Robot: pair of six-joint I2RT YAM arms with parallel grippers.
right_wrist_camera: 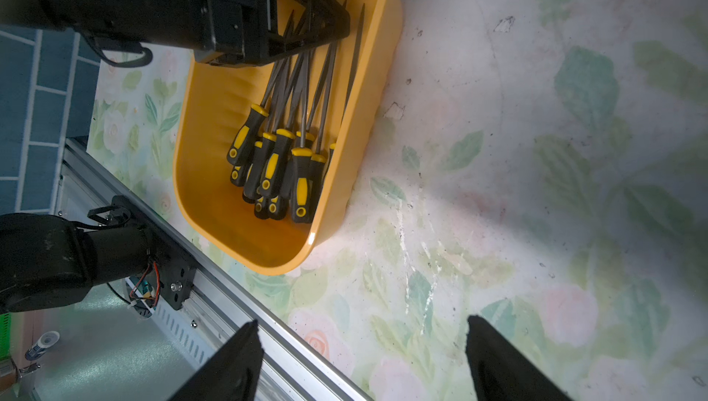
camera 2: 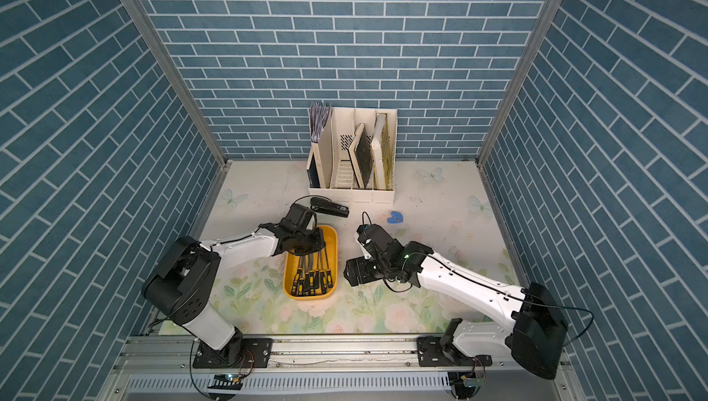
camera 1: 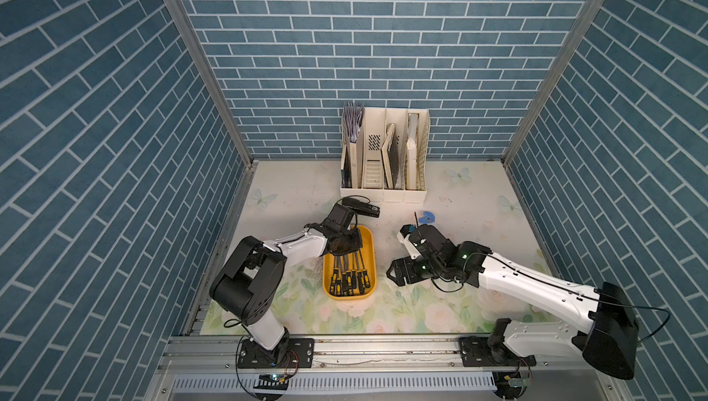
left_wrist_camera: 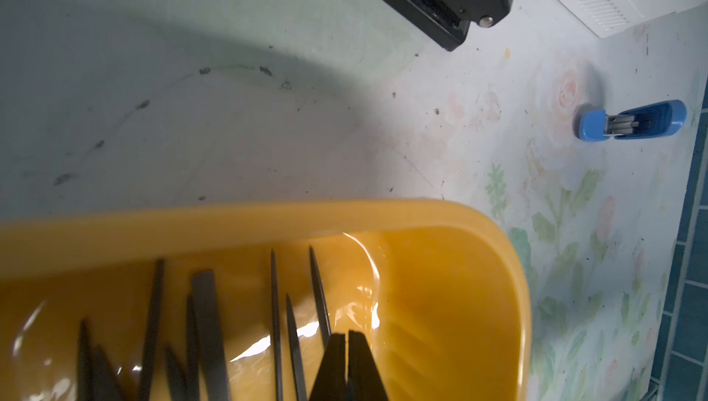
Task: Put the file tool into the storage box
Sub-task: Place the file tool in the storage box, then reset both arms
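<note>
- Well, in both top views you see a booth closed on three sides by blue brick-pattern walls (camera 1: 344, 35). The tabletop (camera 1: 440, 303) wears a pale floral mat, scuffed and speckled toward the back. An aluminium rail (camera 1: 383, 349) carrying both arm bases runs along the front.
- In both top views a white magazine rack (camera 1: 383, 157) holding books stands against the back wall. A black stapler (camera 1: 362, 207) lies just in front of it, and a small blue stapler (camera 1: 427, 218) lies further toward the right arm's side.
- In a top view your storage box (camera 1: 367, 240) sits on the mat between the arms, nearer the left one. The files (camera 1: 346, 276) lie inside it, yellow-and-black handles toward the rail and tips toward the back wall.
- In a top view the left gripper (camera 1: 356, 242) hangs over the far end of the box. The right gripper (camera 1: 390, 276) sits beside the box, above bare mat.
- In the left wrist view the fingers (left_wrist_camera: 333, 364) are pressed together just above the blade tips inside the box. Beyond the yellow rim the mat looks grey and dirt-marked, and both staplers are in sight.
- In the right wrist view the fingers (right_wrist_camera: 237, 364) stand wide apart over the stained floral mat, gripping nothing. The box of files lies ahead, with the rail along one side.
</note>
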